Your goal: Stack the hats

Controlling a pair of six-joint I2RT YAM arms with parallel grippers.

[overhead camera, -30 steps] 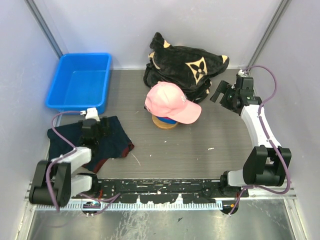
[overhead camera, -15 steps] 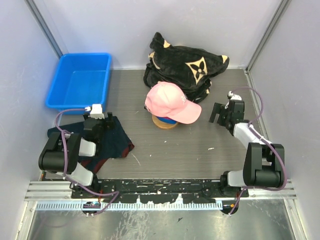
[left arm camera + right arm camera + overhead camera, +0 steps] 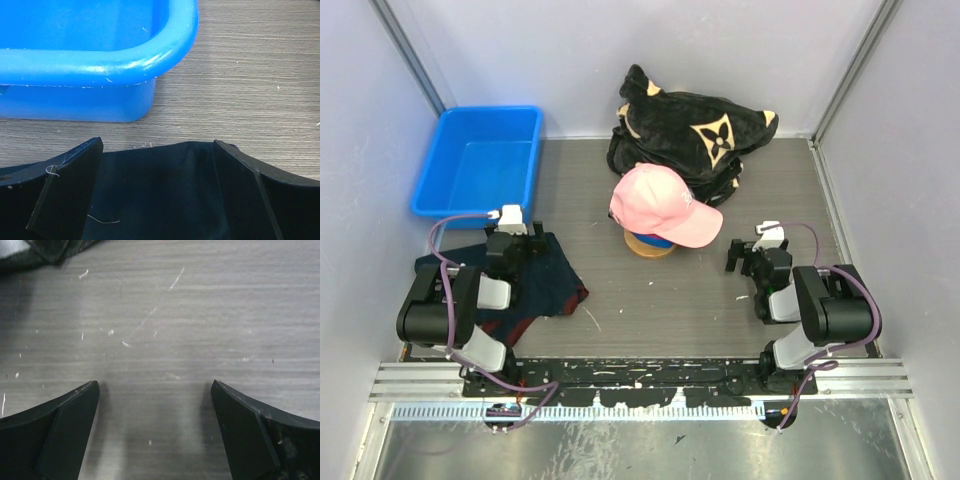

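Observation:
The hats stand as one pile in the middle of the table, with a light pink cap (image 3: 658, 202) on top, its brim pointing right. A strip of a blue cap (image 3: 654, 241) shows under it, above a tan round edge (image 3: 649, 250); anything else in the pile is hidden. My left gripper (image 3: 515, 240) (image 3: 157, 165) is open, low over a flat navy cloth (image 3: 542, 280) (image 3: 160, 195), holding nothing. My right gripper (image 3: 752, 258) (image 3: 155, 395) is open over bare table, right of the pile and apart from it.
A blue plastic bin (image 3: 480, 160) (image 3: 95, 60) sits at the back left, just beyond the left fingers. A big black plush bundle with tan flower marks (image 3: 690, 130) lies behind the pile; its edge (image 3: 35, 252) shows in the right wrist view. Walls close both sides.
My right arm has folded back from the far right, bringing its open gripper down near the front right of the pile. My left arm folded back early on, then held still.

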